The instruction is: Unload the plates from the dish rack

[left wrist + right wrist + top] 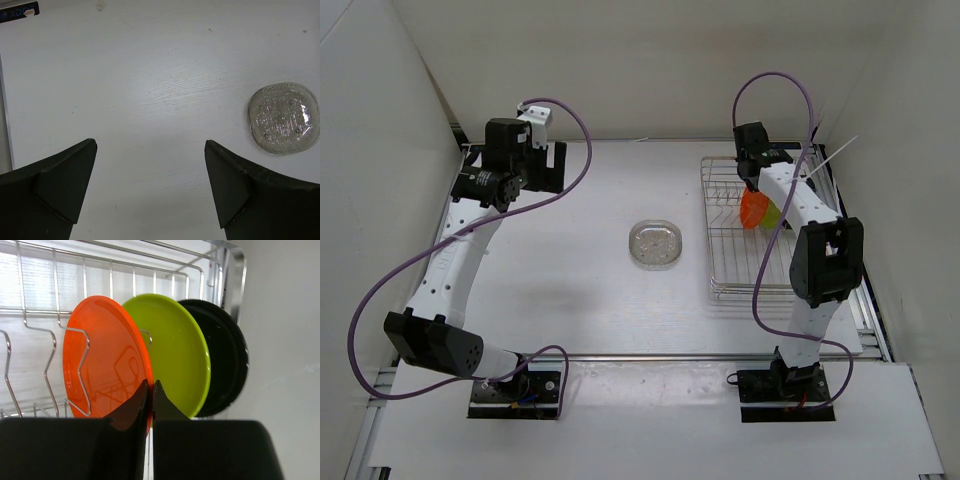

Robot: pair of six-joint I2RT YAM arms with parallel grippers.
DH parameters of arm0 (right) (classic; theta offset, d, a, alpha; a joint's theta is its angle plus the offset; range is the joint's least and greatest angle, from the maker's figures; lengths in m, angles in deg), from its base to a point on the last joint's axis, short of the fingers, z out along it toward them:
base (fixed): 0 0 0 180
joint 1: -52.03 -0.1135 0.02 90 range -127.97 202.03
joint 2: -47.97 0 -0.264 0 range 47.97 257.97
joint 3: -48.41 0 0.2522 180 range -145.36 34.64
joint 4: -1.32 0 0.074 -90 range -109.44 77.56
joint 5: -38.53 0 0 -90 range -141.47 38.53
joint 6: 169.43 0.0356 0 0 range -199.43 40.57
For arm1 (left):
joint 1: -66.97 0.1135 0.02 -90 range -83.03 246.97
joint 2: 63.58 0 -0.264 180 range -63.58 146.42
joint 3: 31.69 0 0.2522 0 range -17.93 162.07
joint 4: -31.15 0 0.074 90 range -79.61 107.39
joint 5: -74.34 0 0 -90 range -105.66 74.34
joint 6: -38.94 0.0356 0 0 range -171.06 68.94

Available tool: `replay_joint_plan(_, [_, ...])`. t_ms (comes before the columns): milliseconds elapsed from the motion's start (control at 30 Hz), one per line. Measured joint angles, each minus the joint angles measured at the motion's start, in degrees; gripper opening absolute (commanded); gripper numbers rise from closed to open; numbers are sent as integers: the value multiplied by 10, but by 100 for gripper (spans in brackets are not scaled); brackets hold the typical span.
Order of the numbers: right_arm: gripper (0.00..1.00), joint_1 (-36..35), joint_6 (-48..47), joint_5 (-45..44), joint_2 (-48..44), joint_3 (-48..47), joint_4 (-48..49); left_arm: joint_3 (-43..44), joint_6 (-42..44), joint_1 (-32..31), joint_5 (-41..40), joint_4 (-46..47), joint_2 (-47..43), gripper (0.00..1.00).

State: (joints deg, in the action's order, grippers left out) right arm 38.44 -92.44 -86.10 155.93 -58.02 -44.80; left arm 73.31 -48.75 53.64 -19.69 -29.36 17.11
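Note:
The silver wire dish rack stands at the right of the table. The orange plate, lime green plate and black plate stand upright in it, side by side. My right gripper is shut on the orange plate's rim, one finger on each side of it; it also shows in the top view at the rack's far end. The clear plate lies flat on the table's middle and shows in the left wrist view. My left gripper is open and empty above bare table at the far left.
The rack's wire dividers cross in front of the orange plate. The right wall is close beside the black plate. A purple cable hangs over the rack.

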Motion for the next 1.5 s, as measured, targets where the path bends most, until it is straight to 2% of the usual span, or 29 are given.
replay_joint_plan(267, [0,-5,14,-45,-17,-40,-49,5,-7,2,2,0,0,100])
replay_joint_plan(500, [0,-11,21,-57,-111,-41,-74,18,-10,2,37,-2,15,100])
replay_joint_plan(633, [0,-27,36,-43,-182,-45,-83,39,-8,4,103,-6,44,100])
replay_joint_plan(767, [0,-40,61,46,-254,-47,-85,55,-7,-4,208,-9,70,100])
replay_joint_plan(900, [0,-42,76,183,-324,-26,-80,87,-9,-30,333,10,98,100])
replay_joint_plan(1033, [0,-42,84,312,-372,22,-76,89,-33,-51,422,58,105,99])
replay_joint_plan(1267, [0,-42,109,490,-375,73,-73,138,-64,-92,484,105,151,97])
replay_joint_plan(1500, [0,-42,128,565,-346,66,-67,139,-68,-135,489,110,184,96])
